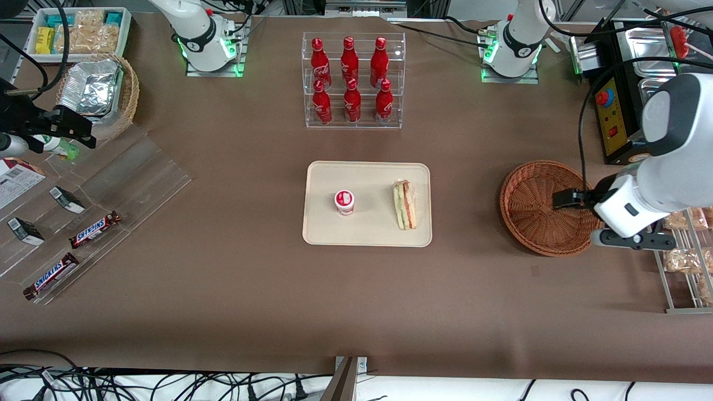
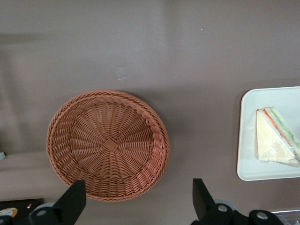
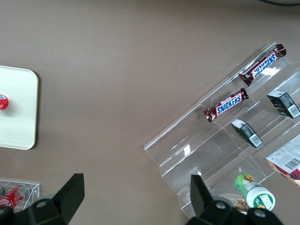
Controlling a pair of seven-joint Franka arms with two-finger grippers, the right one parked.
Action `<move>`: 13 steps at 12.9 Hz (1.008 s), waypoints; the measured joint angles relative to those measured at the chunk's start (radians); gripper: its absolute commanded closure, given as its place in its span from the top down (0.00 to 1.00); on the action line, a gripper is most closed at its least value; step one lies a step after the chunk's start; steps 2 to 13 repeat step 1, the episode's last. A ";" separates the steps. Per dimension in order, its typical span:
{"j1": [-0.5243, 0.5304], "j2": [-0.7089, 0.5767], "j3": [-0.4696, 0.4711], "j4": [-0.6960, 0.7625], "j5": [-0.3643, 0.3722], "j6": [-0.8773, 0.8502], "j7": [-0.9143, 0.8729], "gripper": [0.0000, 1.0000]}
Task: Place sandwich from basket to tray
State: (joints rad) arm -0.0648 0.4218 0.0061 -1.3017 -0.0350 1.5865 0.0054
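Cream tray (image 1: 367,203) mid-table in the front view, carrying the wrapped sandwich (image 1: 405,204) on the side toward the working arm and a small red-lidded cup (image 1: 344,201) beside it. Wicker basket (image 1: 545,207) well apart from the tray, toward the working arm's end, nothing inside. Gripper (image 1: 563,198) hanging over the basket's inside, fingers spread, gripping nothing. Clear rack of red bottles (image 1: 352,79) farther from the camera than the tray. Toward the parked arm's end, Snickers bars (image 1: 94,229) on a clear stand.

Seen from the left wrist: basket (image 2: 108,145) bare on the brown cloth, tray (image 2: 269,136) apart from it with the sandwich (image 2: 276,143) lying on it. Two dark fingertips (image 2: 71,200) wide apart, one over the basket's rim, nothing between them.

Seen from the right wrist: tray (image 3: 18,108) corner with the cup (image 3: 3,101), Snickers bars (image 3: 226,105) on the clear stand.
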 measured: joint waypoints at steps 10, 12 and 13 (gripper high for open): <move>-0.001 0.000 0.004 0.000 0.000 -0.001 0.006 1.00; -0.001 0.000 0.004 0.000 0.000 -0.001 0.006 1.00; -0.001 0.000 0.004 0.000 0.000 -0.001 0.006 1.00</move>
